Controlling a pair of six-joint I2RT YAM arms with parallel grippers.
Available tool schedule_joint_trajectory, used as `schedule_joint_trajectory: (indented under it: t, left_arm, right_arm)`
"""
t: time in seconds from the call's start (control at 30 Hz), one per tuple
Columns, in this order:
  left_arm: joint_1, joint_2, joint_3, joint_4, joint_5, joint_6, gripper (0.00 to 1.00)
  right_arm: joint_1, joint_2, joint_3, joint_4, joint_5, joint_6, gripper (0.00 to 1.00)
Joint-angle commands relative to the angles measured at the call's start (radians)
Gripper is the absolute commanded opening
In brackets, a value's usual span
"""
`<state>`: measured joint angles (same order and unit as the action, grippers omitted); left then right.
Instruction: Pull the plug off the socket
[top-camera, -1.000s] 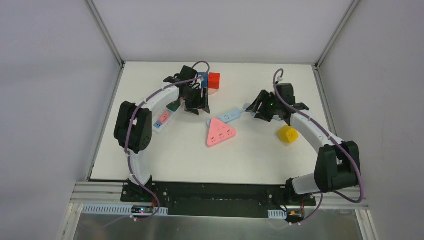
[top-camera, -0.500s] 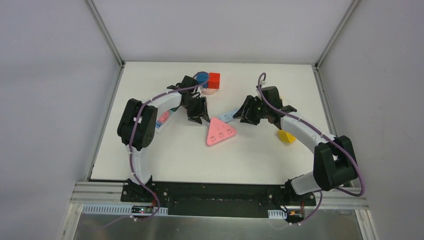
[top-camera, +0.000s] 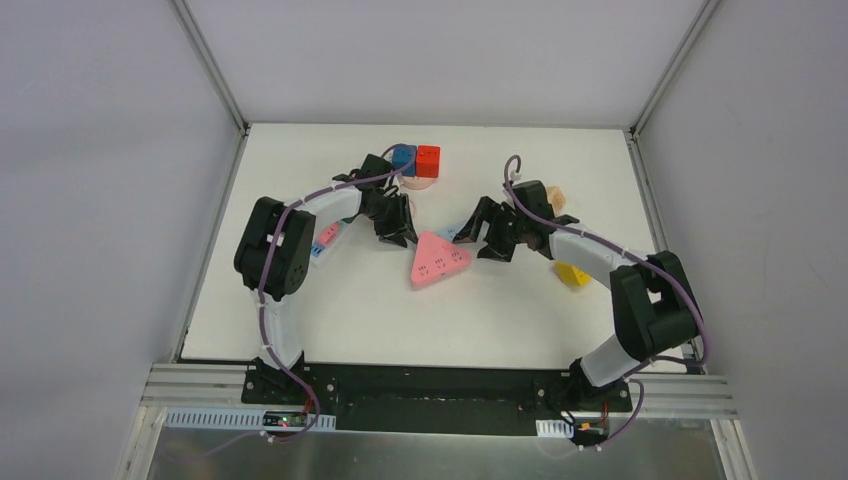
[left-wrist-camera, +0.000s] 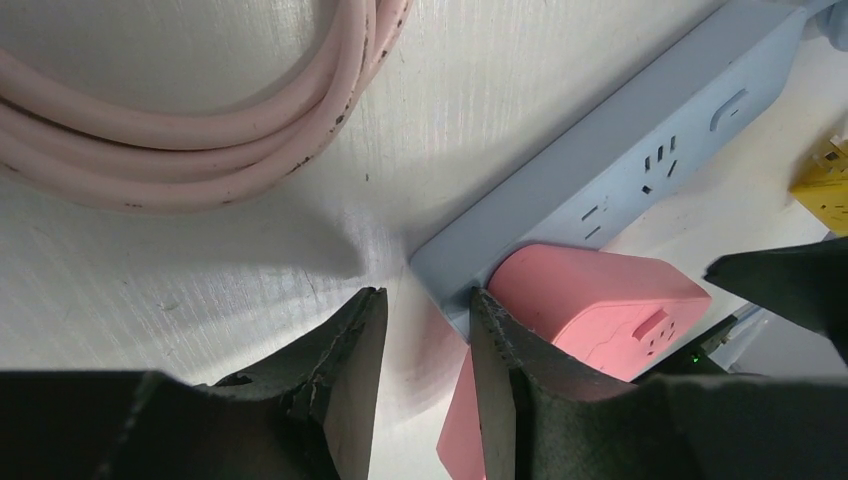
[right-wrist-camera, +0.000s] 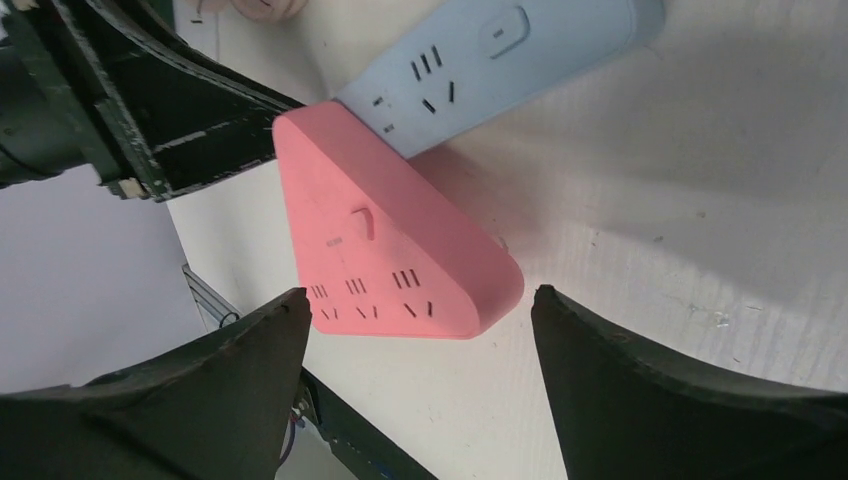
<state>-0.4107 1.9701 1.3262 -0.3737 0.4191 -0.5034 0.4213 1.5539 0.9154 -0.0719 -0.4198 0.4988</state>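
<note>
Two claws are closing in on one spot mid-table (top-camera: 350, 320). Left claw (left-wrist-camera: 427, 300) is sitting narrowed to a thin slit, with bare table showing between its fingers and nothing pinched. Its tips are hanging right at the end of the blue power strip (left-wrist-camera: 620, 170); can't tell if one is touching it. Right claw (right-wrist-camera: 418, 295) is standing spread wide, straddling one corner of the pink triangular plug (right-wrist-camera: 390, 240) without gripping it. The plug is sitting plugged into that same end of the strip, between the two claws. A pink cable coil (left-wrist-camera: 180, 130) is lying just beyond the left claw. A yellow block (top-camera: 572, 274) is resting beside the right arm. Blue (top-camera: 404, 155) and red (top-camera: 428, 160) blocks are sitting side by side near the far edge.
</note>
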Motion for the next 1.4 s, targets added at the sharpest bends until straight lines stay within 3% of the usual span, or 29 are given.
schedule_joint_trajectory:
  t: [0.0, 0.17, 0.4, 0.7, 0.87, 1.1, 1.27, 1.37]
  left_arm:
    - [-0.02, 0.033, -0.067, -0.061, -0.036, 0.007, 0.36]
    - [-0.021, 0.035, -0.088, -0.055, -0.022, -0.005, 0.36]
    - [-0.028, 0.035, -0.11, -0.036, 0.018, -0.024, 0.36]
    - [-0.03, 0.056, -0.122, -0.047, 0.013, -0.059, 0.35]
    - [-0.03, 0.051, -0.131, -0.063, -0.003, -0.064, 0.34]
    - [-0.039, 0.041, -0.13, -0.08, -0.006, -0.065, 0.34]
    - [-0.057, 0.048, -0.121, -0.086, 0.026, -0.064, 0.39]
    - [-0.07, 0.052, -0.118, -0.082, 0.036, -0.064, 0.4]
  right_arm:
    - [0.02, 0.032, -0.044, 0.098, -0.068, 0.045, 0.84]
    - [0.057, 0.048, -0.111, 0.166, -0.023, 0.104, 0.86]
    - [0.098, 0.013, -0.337, 0.582, 0.049, 0.388, 0.87]
    - [0.213, 0.106, -0.444, 0.961, 0.208, 0.568, 0.8]
    - [0.225, 0.171, -0.491, 1.106, 0.251, 0.631, 0.71]
    - [0.216, 0.184, -0.489, 1.117, 0.251, 0.643, 0.49]
    - [0.164, 0.157, -0.505, 1.11, 0.238, 0.628, 0.26]
    - [0.125, 0.148, -0.495, 1.089, 0.203, 0.597, 0.22]
